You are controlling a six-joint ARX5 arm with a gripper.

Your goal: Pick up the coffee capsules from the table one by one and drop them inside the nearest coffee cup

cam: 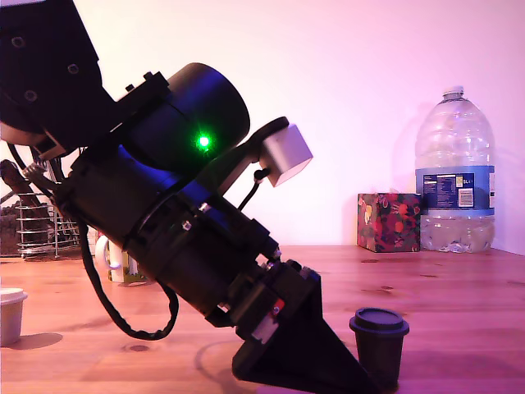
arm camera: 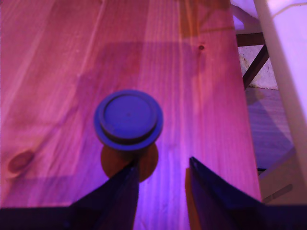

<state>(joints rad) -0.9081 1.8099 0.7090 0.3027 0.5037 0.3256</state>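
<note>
Gaping end effector beside dark capsule

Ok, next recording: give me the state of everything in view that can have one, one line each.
claw: open, empty, fingertips low near the table, beside the dark capsule.
dark capsule: upright on the table, flat top up, not gripped.
cream-white capsule: standing on the table at the exterior view's left edge, untouched.
mug: upright, mostly hidden behind the arm; contents not visible.
water bottle: upright, capped.
tissue box: upright beside the bottle.
</note>
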